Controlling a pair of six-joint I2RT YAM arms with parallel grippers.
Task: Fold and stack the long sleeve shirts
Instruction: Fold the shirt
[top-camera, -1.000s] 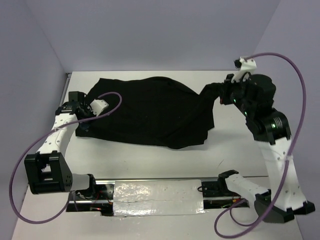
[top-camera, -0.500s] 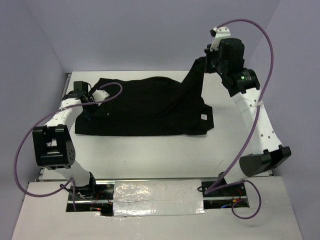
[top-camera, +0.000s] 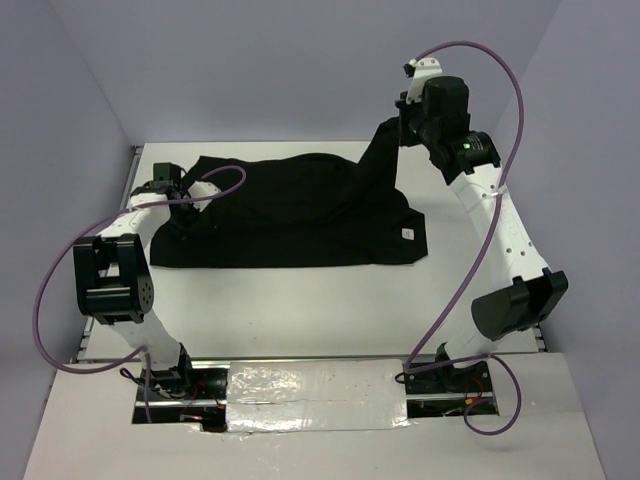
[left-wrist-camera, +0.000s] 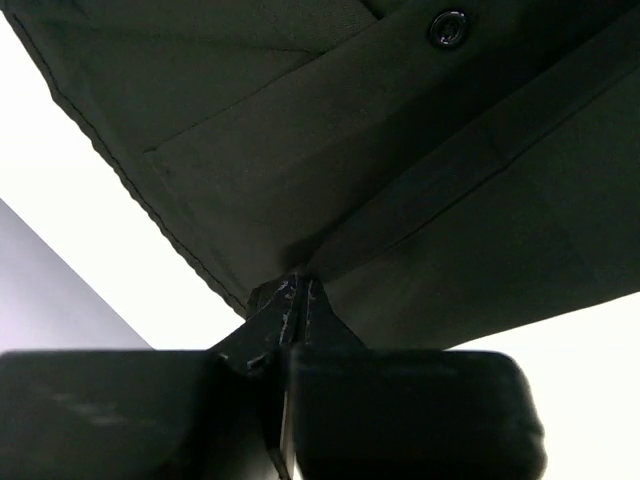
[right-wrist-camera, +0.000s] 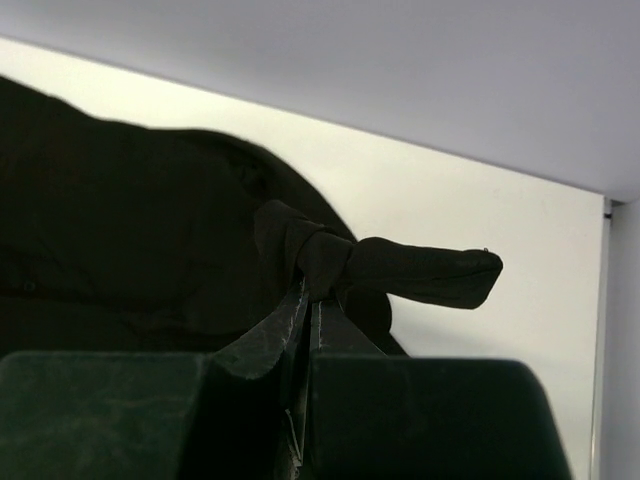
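The black long sleeve shirt (top-camera: 290, 215) lies spread across the far half of the white table, with a small white square tag (top-camera: 407, 234) near its right front corner. My left gripper (top-camera: 172, 192) is shut on the shirt's left edge; the left wrist view shows the jaws (left-wrist-camera: 297, 290) pinching a fold of black cloth with a button (left-wrist-camera: 446, 27) above. My right gripper (top-camera: 405, 115) is raised at the far right and shut on a sleeve, which hangs taut down to the shirt. In the right wrist view the sleeve end (right-wrist-camera: 420, 272) sticks out past the jaws.
The grey back wall and side walls close in the table. A purple cable (top-camera: 500, 110) loops from the right arm, another (top-camera: 60, 290) from the left arm. A silver taped strip (top-camera: 315, 395) runs along the near edge between the arm bases.
My right gripper has moved the sleeve back toward the far wall. My left arm has moved a little toward the far wall, and the shirt's near edge has been drawn straighter.
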